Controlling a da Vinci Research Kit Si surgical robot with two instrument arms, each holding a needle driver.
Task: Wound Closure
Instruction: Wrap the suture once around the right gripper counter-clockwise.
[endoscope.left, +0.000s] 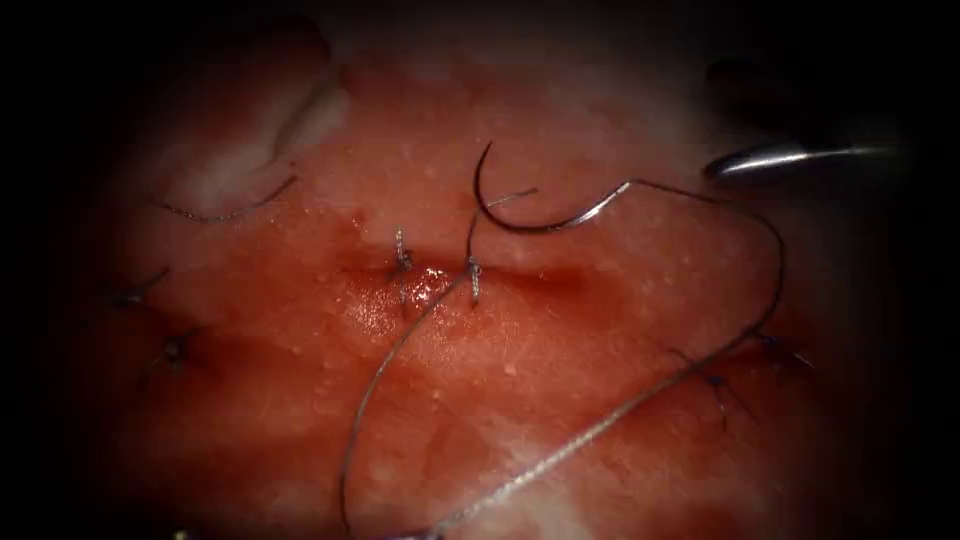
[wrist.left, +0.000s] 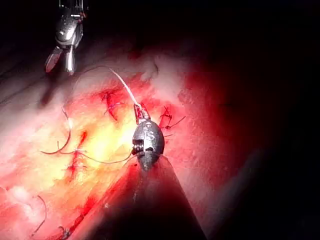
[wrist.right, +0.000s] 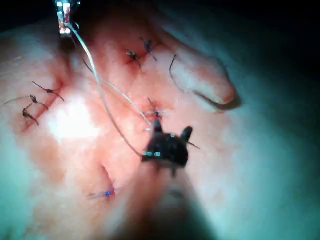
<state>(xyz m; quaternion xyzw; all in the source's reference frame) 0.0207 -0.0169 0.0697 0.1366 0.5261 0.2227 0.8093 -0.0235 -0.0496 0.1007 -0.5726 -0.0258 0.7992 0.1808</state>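
Spreading across the frame, the tissue (endoscope.left: 250, 420) carries a short cut (endoscope.left: 520, 275) near its middle, wet with red fluid (endoscope.left: 425, 288) and crossed by two stitches (endoscope.left: 401, 255).

The thread (endoscope.left: 600, 425) leaves the right-hand stitch and runs down to the tissue's near edge. From there it sweeps in a wide loop out to the right of the cut and back to the needle's tail.

The curved needle (endoscope.left: 545, 228) lies loose on the surface just beyond the cut, above its right half. No part of it appears to be in the tissue, and neither tool holds it.

The left arm's tool (wrist.left: 141, 112) has its jaws closed on the thread near that near edge, well apart from the needle.

The right arm's tool (wrist.right: 172, 128) hangs over the tissue to the right of the needle, jaws parted and gripping nothing.

Managing the slack looks like the work in hand. Tension from the left tool is best kept gentle and in line with the stitch, so the loop neither drags the needle nor cuts into the wound edge. A grasp on the needle would sit best on its mid-curve, clear of the point.
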